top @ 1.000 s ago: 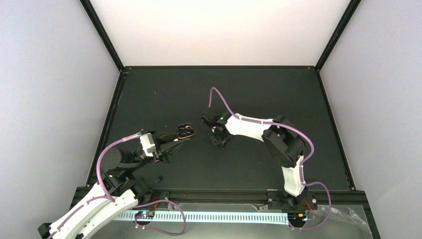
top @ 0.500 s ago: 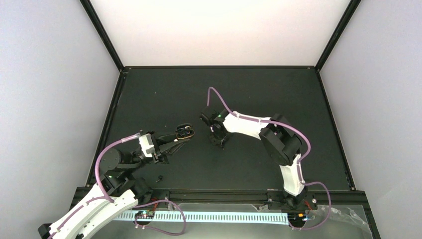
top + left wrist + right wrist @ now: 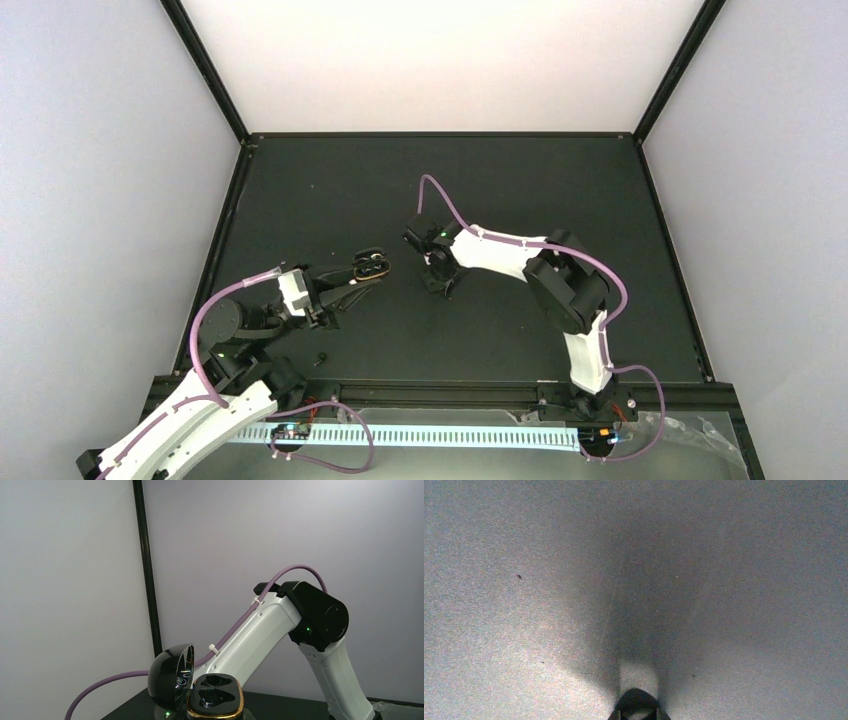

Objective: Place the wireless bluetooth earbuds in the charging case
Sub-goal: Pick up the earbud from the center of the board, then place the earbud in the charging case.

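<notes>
Barely shifting since a second ago, the right gripper, closure impossible to tell, is pointing down at the desk near the open charging case, which the left gripper is pinching.

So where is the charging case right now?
Top view, left of centre: the charging case is held open in the left gripper, just left of the right gripper.

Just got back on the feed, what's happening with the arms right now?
The left tool holds the open black case, lid tipped back; both wells look empty. The right tool points down at the table just right of it. Its own camera shows only bare table, so I can't tell whether it grips anything.
</notes>
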`<state>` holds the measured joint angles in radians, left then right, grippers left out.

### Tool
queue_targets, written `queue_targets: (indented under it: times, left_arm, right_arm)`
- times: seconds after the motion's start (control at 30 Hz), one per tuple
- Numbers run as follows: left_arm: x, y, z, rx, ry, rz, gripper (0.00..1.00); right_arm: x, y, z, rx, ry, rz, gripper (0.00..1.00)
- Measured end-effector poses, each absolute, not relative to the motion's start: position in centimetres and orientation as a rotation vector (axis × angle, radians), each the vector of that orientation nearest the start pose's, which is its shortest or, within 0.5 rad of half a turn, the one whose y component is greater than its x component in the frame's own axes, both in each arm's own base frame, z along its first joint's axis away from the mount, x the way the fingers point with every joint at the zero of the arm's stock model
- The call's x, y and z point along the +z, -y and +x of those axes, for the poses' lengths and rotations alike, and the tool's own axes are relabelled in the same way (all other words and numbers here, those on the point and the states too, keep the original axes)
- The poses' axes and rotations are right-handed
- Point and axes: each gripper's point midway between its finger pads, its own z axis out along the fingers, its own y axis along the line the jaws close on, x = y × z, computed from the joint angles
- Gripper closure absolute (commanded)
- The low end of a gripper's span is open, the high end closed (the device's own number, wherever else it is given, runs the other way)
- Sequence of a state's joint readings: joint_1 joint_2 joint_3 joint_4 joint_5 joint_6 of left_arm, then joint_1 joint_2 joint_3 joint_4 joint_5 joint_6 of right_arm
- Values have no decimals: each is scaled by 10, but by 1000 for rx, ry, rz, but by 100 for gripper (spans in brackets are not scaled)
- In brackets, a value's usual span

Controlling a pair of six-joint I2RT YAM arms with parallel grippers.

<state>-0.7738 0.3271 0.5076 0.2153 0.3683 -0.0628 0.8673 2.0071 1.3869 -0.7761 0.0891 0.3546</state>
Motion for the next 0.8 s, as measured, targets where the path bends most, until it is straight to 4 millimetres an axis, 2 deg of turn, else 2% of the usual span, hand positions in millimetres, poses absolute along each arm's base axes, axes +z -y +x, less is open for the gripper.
queue_targets:
  times: [0.3, 0.43, 0.53, 0.63, 0.8]
  left_arm:
    - [392, 196, 112, -945, -1017, 739, 98]
    - [392, 196, 112, -945, -1017, 739, 98]
    - [392, 196, 112, -945, -1017, 739, 98]
    - [392, 196, 112, -944, -1018, 738, 98]
    - [391, 195, 115, -937, -1024, 724, 98]
  right_arm:
    - [21, -287, 276, 20, -2828, -650, 99]
    - [32, -282, 278, 42, -2793, -593, 99]
    - [52, -284, 284, 103, -2732, -541, 99]
    - [81, -288, 291, 205, -2641, -468, 99]
    - [150, -288, 294, 440, -2411, -335, 99]
